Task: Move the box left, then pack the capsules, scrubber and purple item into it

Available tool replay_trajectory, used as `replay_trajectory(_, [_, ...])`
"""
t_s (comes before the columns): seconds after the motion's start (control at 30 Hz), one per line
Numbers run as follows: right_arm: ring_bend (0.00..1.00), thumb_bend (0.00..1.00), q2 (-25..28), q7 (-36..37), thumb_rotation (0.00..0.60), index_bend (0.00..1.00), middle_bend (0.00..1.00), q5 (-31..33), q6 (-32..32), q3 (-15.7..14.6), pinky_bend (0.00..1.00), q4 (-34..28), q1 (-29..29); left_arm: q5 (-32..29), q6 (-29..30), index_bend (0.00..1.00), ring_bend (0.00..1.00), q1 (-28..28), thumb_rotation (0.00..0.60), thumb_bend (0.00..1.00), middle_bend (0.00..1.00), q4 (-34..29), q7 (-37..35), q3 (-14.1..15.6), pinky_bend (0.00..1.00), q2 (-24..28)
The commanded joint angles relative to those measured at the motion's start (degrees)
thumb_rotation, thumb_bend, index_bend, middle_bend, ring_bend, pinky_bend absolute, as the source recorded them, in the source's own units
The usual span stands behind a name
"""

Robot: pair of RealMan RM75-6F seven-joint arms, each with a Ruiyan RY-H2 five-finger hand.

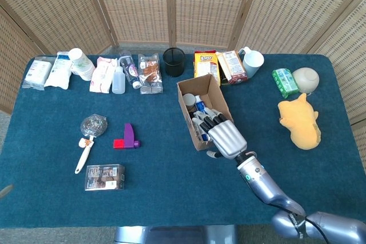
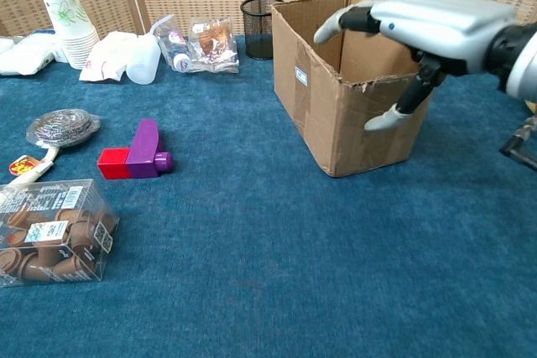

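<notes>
An open cardboard box [image 1: 190, 113] [image 2: 327, 111] stands in the middle of the blue table, with tubes inside. My right hand [image 1: 224, 138] [image 2: 428, 27] is over its near right corner, fingers spread above the rim and thumb by the outer wall, holding nothing. The clear pack of capsules [image 1: 104, 176] [image 2: 49, 230] lies at the front left. The scrubber [image 1: 91, 130] [image 2: 55, 132], a steel mesh ball on a white handle, lies behind it. The purple item [image 1: 130, 136] [image 2: 144, 149], joined to a red block, sits to its right. Only a fingertip of my left hand is in sight, at the left edge.
Along the back edge stand cups [image 1: 80, 63], packets [image 1: 150, 71], a bottle [image 1: 118, 80], a black mesh cup [image 1: 174, 61], snack boxes [image 1: 220, 66] and a mug [image 1: 252, 60]. A yellow plush toy [image 1: 299, 122] and a green pack [image 1: 284, 82] lie at right.
</notes>
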Motion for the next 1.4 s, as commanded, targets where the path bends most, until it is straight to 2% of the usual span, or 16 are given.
replay_trajectory(0.03, [0.00,0.03,-0.79,-0.11,0.600,0.17,0.11,0.36,0.36,-0.69,0.22,0.68,0.04,-0.20,0.02,0.00,0.00,0.03,0.600,0.01,0.00,0.15,-0.42,-0.08,0.00,0.07])
replay_trajectory(0.2, [0.05,0.04,-2.21,0.95,0.600,0.20,0.15,0.10,1.16,-2.03,0.25,3.12,-0.13,0.12,0.08,0.00,0.00,0.06,0.600,0.01,0.00,0.27,-0.78,0.01,0.00,0.12])
replay_trajectory(0.37, [0.15,0.06,-3.22,2.97,0.600,0.27,0.25,-0.53,2.02,-2.61,0.39,5.86,-0.17,0.09,0.14,0.00,0.00,0.11,0.600,0.01,0.00,0.27,-0.83,0.00,0.00,0.09])
replay_trajectory(0.53, [0.36,0.19,-4.93,5.95,0.600,0.47,0.42,-3.83,4.91,-3.50,0.59,10.08,-0.42,0.09,-0.28,0.00,0.00,-0.06,0.600,0.01,0.00,0.16,-0.69,0.03,0.00,0.07])
replay_trajectory(0.73, [0.51,0.37,-7.54,9.90,0.600,0.67,0.57,-8.00,8.82,-4.88,0.73,16.48,-0.84,-0.13,-0.48,0.00,0.00,-0.11,0.600,0.01,0.00,0.17,-0.53,-0.04,0.00,-0.02])
replay_trajectory(0.93, [0.58,0.46,-8.31,11.49,0.600,0.71,0.62,-9.20,9.19,-6.21,0.79,20.18,-0.98,-0.14,-0.84,0.00,0.00,-0.22,0.600,0.01,0.00,0.17,-0.12,0.01,0.00,-0.15])
replay_trajectory(1.1, [0.59,0.49,-7.64,12.42,0.600,0.72,0.63,-11.74,10.58,-7.41,0.81,20.32,-0.99,-0.38,-1.16,0.00,0.00,-0.34,0.600,0.01,0.00,0.14,0.12,-0.07,0.00,-0.25])
replay_trajectory(1.4, [0.59,0.49,-2.86,13.13,0.600,0.72,0.63,-22.98,13.33,-10.74,0.81,18.98,2.19,-0.36,-1.81,0.00,0.00,-0.54,0.600,0.01,0.00,-0.17,0.90,0.08,0.00,-0.44])
